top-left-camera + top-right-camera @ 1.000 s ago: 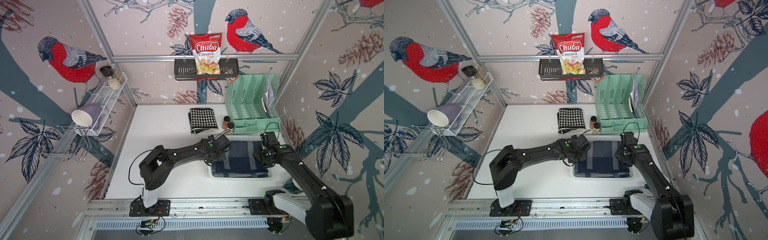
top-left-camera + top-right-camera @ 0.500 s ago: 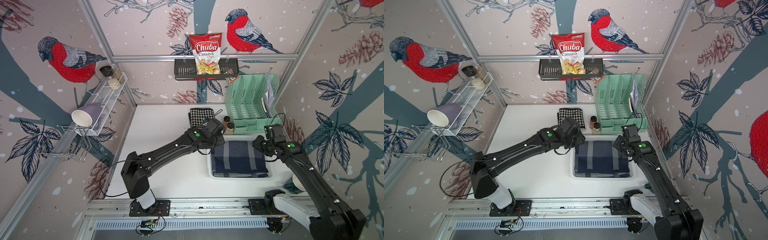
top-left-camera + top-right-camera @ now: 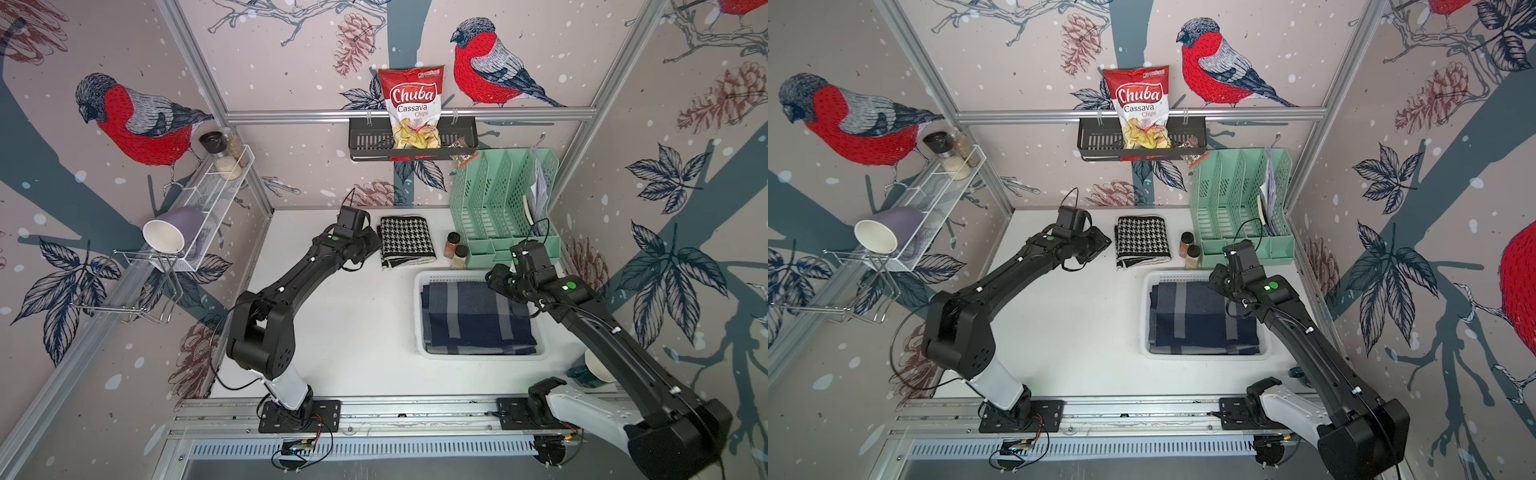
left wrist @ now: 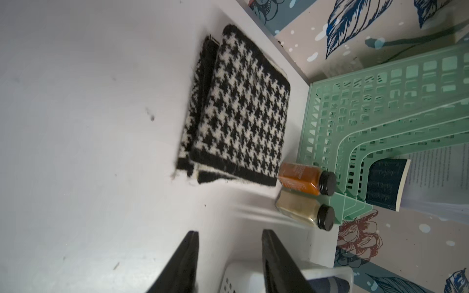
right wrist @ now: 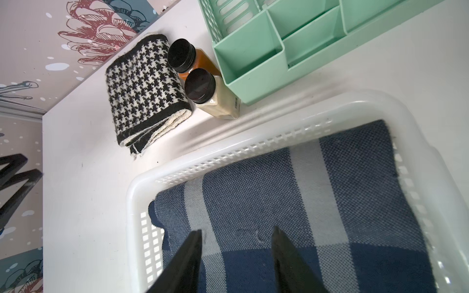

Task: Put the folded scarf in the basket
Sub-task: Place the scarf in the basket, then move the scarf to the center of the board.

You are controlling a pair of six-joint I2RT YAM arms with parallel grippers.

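A folded navy plaid scarf (image 3: 473, 320) (image 3: 1200, 320) (image 5: 304, 203) lies flat inside the white perforated basket (image 3: 478, 356) (image 3: 1204, 356) (image 5: 132, 203). A second folded scarf, black-and-white houndstooth (image 3: 405, 241) (image 3: 1142, 241) (image 4: 236, 114) (image 5: 144, 86), lies on the table behind the basket. My left gripper (image 3: 371, 245) (image 3: 1100, 245) (image 4: 229, 232) is open and empty, hovering just left of the houndstooth scarf. My right gripper (image 3: 496, 278) (image 3: 1219, 278) (image 5: 237, 229) is open and empty above the navy scarf at the basket's back right corner.
Two spice jars (image 3: 455, 249) (image 4: 304, 177) (image 5: 200, 86) stand between the houndstooth scarf and the mint-green organiser (image 3: 498, 208) (image 4: 368, 114). A black shelf (image 3: 411, 143) holds a chips bag on the back wall. A white wire rack with a mug (image 3: 170, 232) hangs at the left. A cup (image 3: 598, 365) sits front right.
Both grippers opened and drew away from the navy scarf. The left arm swung from the basket's left rim back to beside the houndstooth scarf. The right gripper rose toward the basket's back right.
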